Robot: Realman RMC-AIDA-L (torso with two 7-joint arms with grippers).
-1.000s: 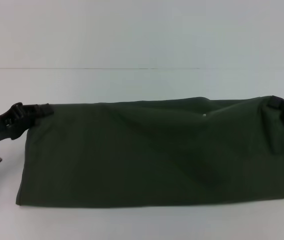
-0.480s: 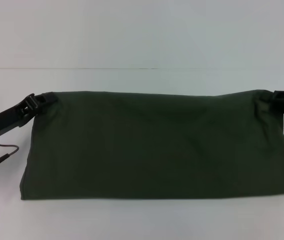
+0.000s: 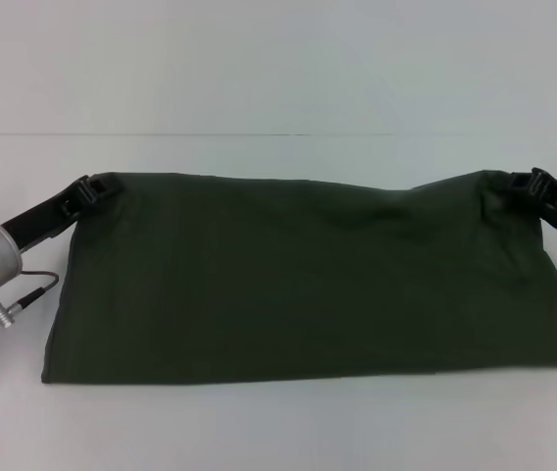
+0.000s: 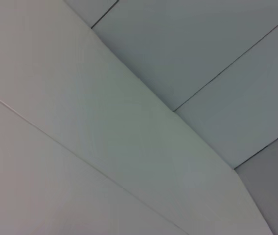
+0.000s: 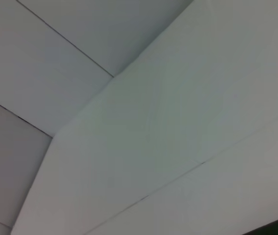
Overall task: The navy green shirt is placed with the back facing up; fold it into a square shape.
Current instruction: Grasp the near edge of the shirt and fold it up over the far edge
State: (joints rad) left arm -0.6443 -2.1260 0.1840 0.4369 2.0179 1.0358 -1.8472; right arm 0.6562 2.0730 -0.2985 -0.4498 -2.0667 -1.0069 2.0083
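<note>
The navy green shirt (image 3: pixel 308 280) hangs over the white table (image 3: pixel 278 432) as a wide band, plain side up, its near edge straight and its far edge held up and sagging slightly in the middle. The left end effector (image 3: pixel 90 186) sits at the far left corner of the band and the right end effector (image 3: pixel 524 183) at the far right corner, each touching the cloth there. Both look clenched on those corners, with fabric bunched at the right one, so I judge each is grasping the shirt.

The step in hand appears to be laying down a lengthwise fold: the band is already doubled over and is being set flat. Next, the corners need letting go, then the long band wants folding across its width, one end carried over toward the other, to reach a square.

The table is plain and white, with a faint seam line running across behind the shirt. Both wrist views face away from the work and show mostly pale panels with thin dark joints, likely ceiling or wall.
</note>
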